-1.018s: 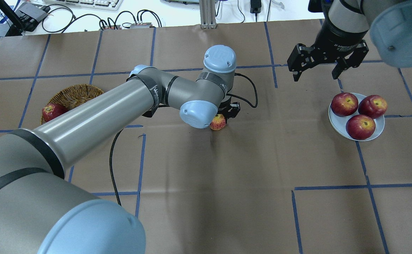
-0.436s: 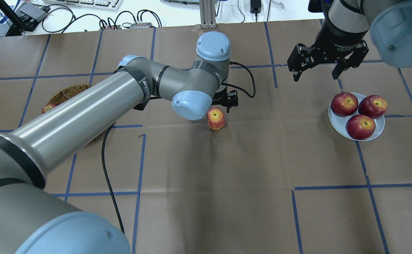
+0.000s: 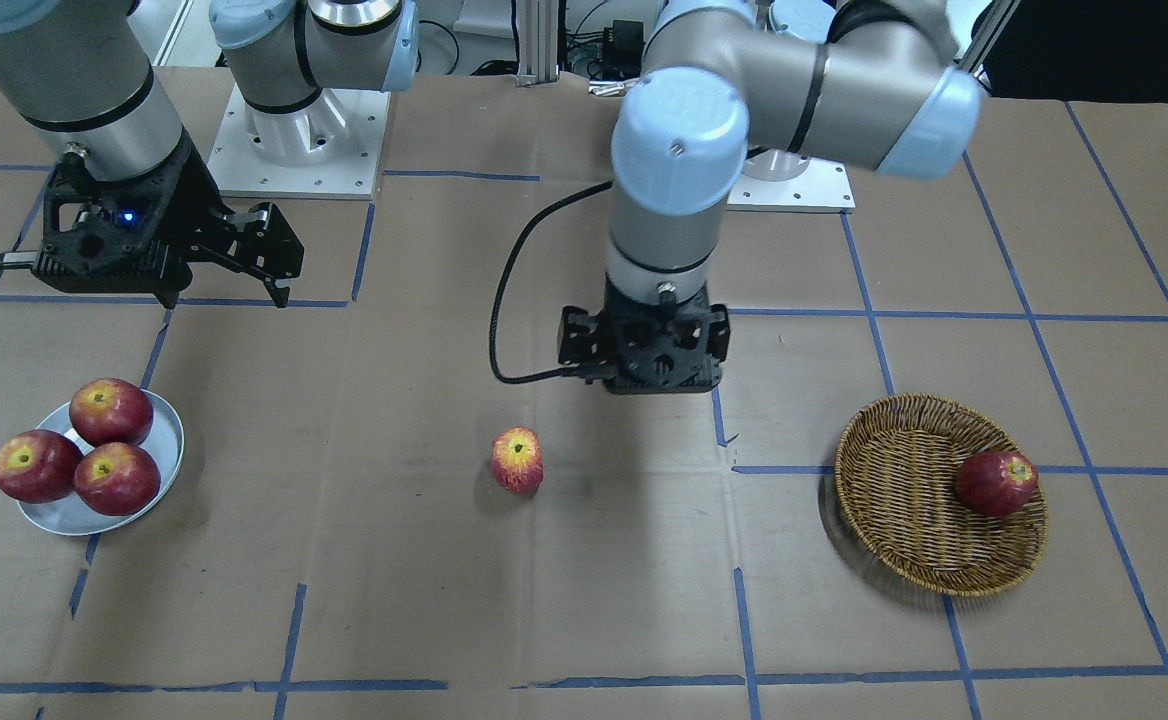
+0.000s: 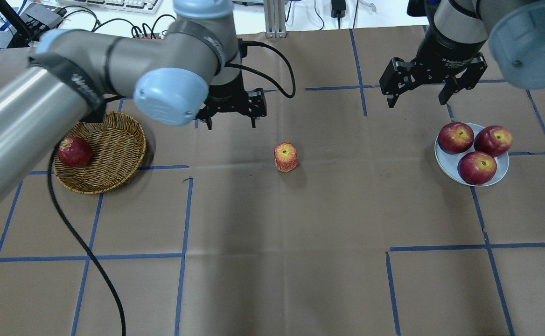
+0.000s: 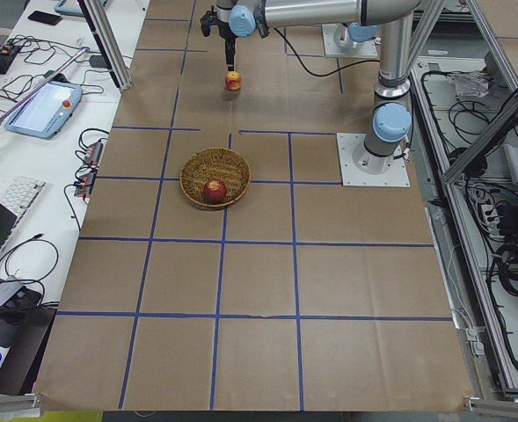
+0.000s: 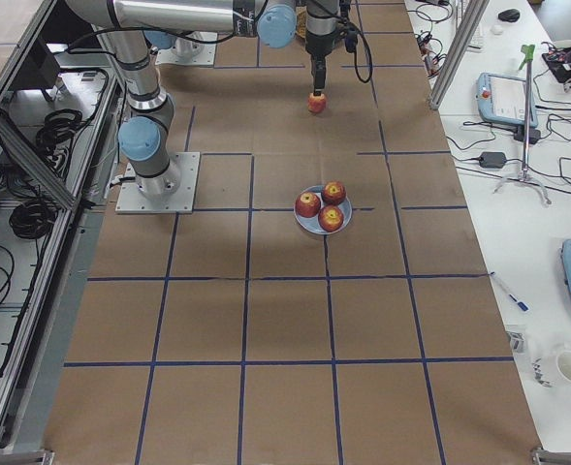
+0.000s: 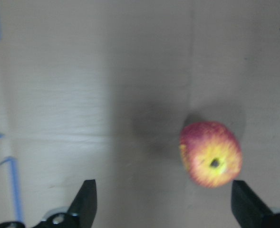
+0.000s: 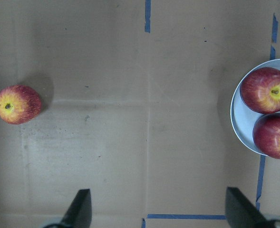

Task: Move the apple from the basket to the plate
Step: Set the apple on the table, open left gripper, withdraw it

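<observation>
Left gripper (image 4: 230, 120) hangs clear above the table, fingers spread wide and nothing between them. Its wrist camera looks straight down and catches the pale red apple with the yellow-orange blush around its stem (image 4: 286, 157), low in the frame and far below both fingertips, touching neither. That apple sits stem-up on the brown paper table with the blue tape grid (image 4: 300, 233), out in the open middle, well apart from both containers.

Off to the left arm's side is the round tan woven wicker basket (image 4: 114, 156), and one darker all-red apple (image 4: 74, 151) rests against its inner wall.

Across the table, the right gripper (image 4: 417, 99) hovers with its fingers wide apart too, holding nothing, near the small round pale grey-white plate (image 4: 446, 162). Three deep-red apples with yellow stem patches (image 4: 455, 138) crowd that plate, touching one another.
</observation>
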